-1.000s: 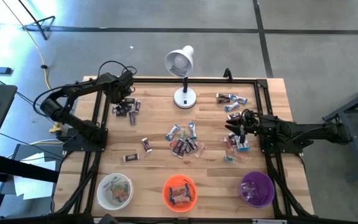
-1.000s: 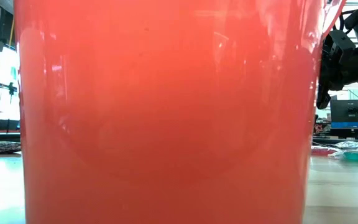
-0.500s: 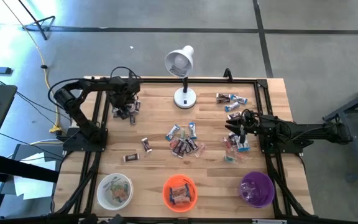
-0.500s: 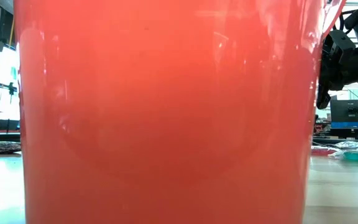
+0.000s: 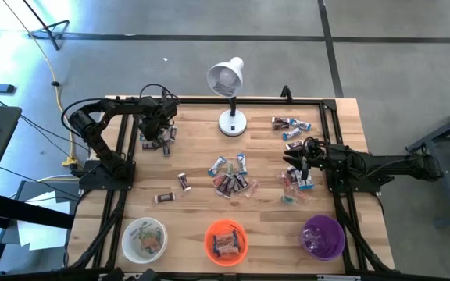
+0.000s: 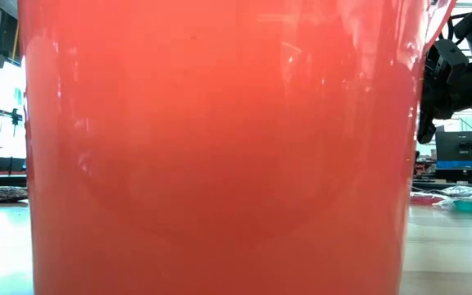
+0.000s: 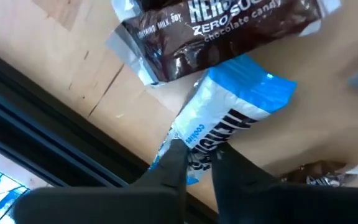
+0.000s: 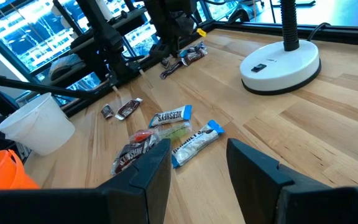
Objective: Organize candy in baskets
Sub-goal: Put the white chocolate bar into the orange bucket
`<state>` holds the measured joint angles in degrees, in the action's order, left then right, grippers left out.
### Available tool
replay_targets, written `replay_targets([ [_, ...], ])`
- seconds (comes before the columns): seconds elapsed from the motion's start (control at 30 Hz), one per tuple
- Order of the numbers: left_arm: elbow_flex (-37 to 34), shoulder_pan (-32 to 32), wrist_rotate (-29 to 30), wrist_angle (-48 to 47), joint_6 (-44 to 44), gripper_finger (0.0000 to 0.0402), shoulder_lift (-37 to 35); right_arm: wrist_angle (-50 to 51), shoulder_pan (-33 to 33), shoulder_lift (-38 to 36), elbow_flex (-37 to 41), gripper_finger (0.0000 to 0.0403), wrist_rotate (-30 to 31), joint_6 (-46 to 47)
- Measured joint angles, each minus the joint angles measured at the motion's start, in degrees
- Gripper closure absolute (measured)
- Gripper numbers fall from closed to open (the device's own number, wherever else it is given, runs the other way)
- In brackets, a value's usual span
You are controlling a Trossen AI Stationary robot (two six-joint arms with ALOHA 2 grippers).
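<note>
Wooden tabletop (image 5: 201, 203) fills the high view's middle, with a white lamp (image 5: 229, 97) at the upper centre. At upper left the left gripper (image 5: 161, 127) sits on a small candy cluster; its wrist view shows both fingers (image 7: 173, 165) pinched on a blue-wrapped candy (image 7: 229, 118). At centre right the right gripper (image 8: 194, 165) hangs parted above more candy, seemingly empty. White (image 5: 144, 239), orange (image 5: 226, 240) and purple (image 5: 322, 236) baskets line the bottom edge.
</note>
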<state>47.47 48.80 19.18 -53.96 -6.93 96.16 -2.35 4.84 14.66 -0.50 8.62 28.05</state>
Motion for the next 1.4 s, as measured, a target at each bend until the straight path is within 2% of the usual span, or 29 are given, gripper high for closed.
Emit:
replay_targets([
  [0.07, 0.0, 0.0, 0.2, 0.3, 0.8, 0.0391, 0.0, 0.0, 0.0, 0.0, 0.0, 0.0251, 0.0, 0.0],
  [0.27, 0.1, 0.0, 0.0, 0.2, 1.5, 0.0396, 0.0, 0.0, 0.0, 0.0, 0.0, 0.0251, 0.0, 0.0],
  [0.53, 1.8, -0.1, -6.8, -2.4, 4.4, 0.0401, -1.7, 0.0, 0.0, 0.0, 0.0, 0.0251, 0.0, 0.0],
  [0.77, 1.8, -0.1, -9.2, -3.0, 5.5, 0.0401, -8.3, 0.0, 0.0, 0.0, 0.0, 0.0251, 0.0, 0.0],
  [0.9, 1.8, -0.9, -14.9, -3.3, 7.6, 0.0401, -14.4, 0.0, 0.0, 0.0, 0.0, 0.0251, 0.0, 0.0],
  [1.03, 1.8, -4.7, -21.7, -3.4, 12.9, 0.0401, -21.5, 0.0, 0.0, 0.0, 0.0, 0.0251, 0.0, 0.0],
  [1.1, 1.9, -7.2, -19.8, -3.9, 16.5, 0.0401, -24.6, 0.0, 0.0, 0.0, 0.0, 0.0251, 0.0, 0.0],
  [1.2, 1.9, -10.9, -22.3, -2.5, 19.7, 0.0401, -28.2, 0.0, 0.0, 0.0, 0.0, 0.0251, 0.0, 0.0],
  [1.4, 5.2, -23.0, -30.3, 5.8, 28.0, 0.0401, -28.9, 0.0, 0.0, 0.0, 0.0, 0.0251, 0.0, 0.0],
])
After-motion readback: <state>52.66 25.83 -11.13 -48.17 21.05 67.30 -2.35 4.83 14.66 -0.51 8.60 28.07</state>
